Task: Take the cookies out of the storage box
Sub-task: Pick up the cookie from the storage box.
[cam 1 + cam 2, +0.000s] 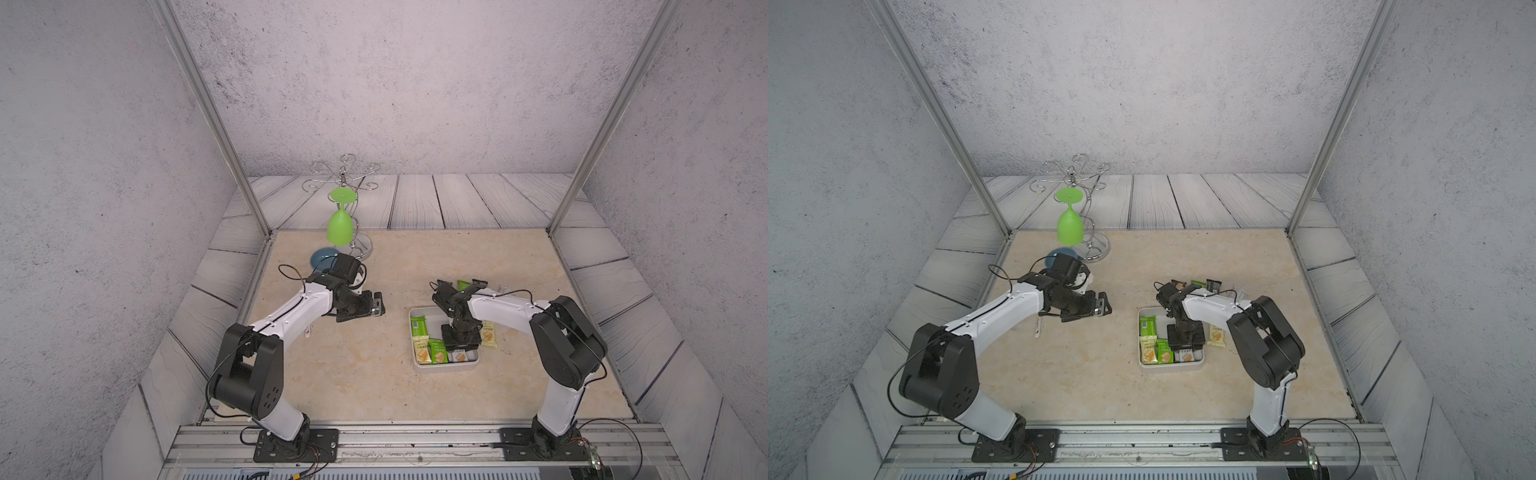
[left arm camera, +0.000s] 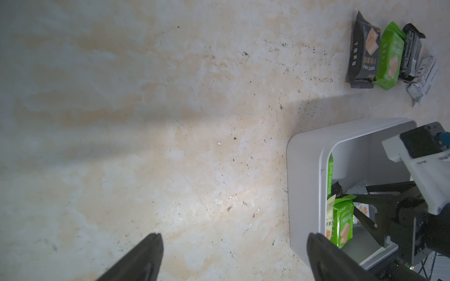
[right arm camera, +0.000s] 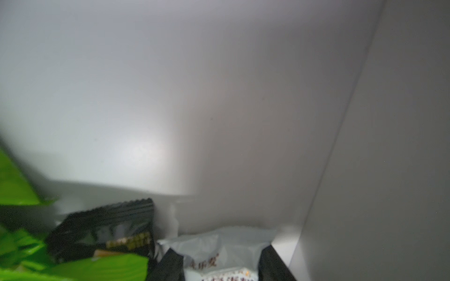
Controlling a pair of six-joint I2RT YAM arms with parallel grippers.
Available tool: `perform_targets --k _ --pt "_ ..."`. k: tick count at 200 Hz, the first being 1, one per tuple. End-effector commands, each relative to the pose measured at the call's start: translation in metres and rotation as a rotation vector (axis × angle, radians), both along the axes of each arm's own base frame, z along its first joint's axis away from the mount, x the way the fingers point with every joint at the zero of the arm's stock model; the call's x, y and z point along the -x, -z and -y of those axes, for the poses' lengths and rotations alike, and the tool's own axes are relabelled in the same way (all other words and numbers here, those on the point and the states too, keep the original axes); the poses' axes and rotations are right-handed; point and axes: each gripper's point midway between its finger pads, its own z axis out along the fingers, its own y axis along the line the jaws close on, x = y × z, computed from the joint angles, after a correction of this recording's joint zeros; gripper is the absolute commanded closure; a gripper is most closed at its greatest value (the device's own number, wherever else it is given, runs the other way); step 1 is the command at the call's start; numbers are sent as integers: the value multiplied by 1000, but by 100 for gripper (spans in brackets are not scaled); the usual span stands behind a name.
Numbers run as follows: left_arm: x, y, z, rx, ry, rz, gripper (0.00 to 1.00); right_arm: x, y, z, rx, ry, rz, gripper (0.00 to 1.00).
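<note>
The storage box, a shallow white tray, sits right of centre in both top views. Several cookies lie in it, such as a green packet. My right gripper reaches down into the box. Its jaws stand on either side of a white cookie packet. A black packet lies beside it. More cookies lie in a row on the table beyond the box, and a pale yellow packet lies against its right side. My left gripper hovers open over bare table, left of the box.
A wire rack at the back left holds a hanging green goblet. A blue dish sits beside its base, partly behind my left arm. A small white object lies under that arm. Metal posts and walls enclose the table.
</note>
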Motion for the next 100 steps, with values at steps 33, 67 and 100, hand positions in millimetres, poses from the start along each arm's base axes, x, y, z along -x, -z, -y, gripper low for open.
perform_targets --k 33,67,100 --pt "5 -3 -2 -8 11 9 2 -15 -17 5 52 -2 55 52" --pt "6 -3 -2 -8 10 10 2 -24 -29 2 50 -13 84 53" --pt "6 -4 -3 -8 11 10 1 -33 -38 -1 48 -20 115 55"
